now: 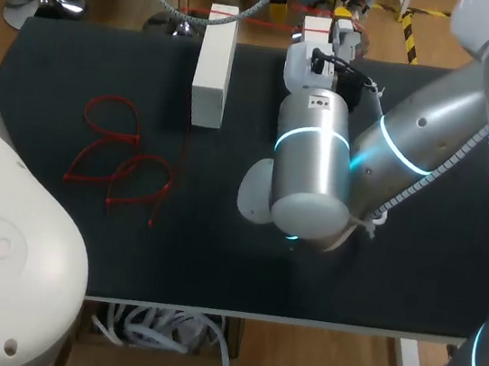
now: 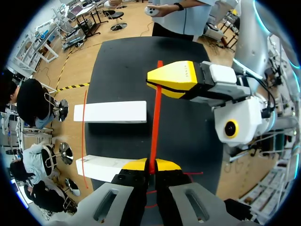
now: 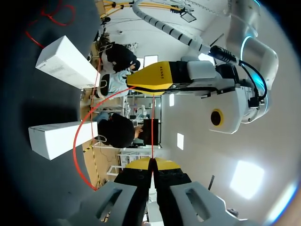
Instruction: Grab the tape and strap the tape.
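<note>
Red tape [image 2: 154,127] stretched taut over the table [image 2: 122,66], just beside the white boxes [image 2: 110,112].
Left gripper [image 2: 149,165] and right gripper [image 3: 152,165] each pinch one end closed. Likely risk: an uneven pull slips the thin tape free, or it sags and snags a box.

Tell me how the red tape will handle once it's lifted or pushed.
Probably floppy: the tape runs straight only where the left pincer and right pincer grip it, while its loose loops lie curled. Likely light, being so thin. Pushed, it would probably bunch rather than slide.
</note>
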Controlling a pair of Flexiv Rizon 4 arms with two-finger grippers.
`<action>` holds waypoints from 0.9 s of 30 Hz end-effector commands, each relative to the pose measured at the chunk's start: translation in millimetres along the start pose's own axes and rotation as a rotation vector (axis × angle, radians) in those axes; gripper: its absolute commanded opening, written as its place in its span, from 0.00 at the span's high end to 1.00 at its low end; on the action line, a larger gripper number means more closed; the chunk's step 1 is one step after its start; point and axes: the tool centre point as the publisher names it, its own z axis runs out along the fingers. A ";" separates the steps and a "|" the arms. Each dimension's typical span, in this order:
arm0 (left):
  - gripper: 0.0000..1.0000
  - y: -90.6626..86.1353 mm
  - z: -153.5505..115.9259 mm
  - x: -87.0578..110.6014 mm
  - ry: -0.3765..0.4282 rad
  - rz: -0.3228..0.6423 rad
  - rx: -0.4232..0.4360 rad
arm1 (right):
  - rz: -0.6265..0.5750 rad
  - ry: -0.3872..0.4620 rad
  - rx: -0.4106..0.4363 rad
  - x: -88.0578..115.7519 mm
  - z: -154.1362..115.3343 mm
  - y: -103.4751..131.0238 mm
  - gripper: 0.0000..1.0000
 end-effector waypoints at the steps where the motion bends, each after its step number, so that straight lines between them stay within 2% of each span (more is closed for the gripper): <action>1: 1.00 -0.8 -0.7 -0.7 0.002 0.000 -0.004 | -0.010 -0.005 0.003 4.1 -1.6 2.5 1.00; 27: 1.00 -0.8 -0.7 -0.7 0.002 0.000 -0.004 | 0.007 -0.017 0.008 3.0 -4.7 15.0 1.00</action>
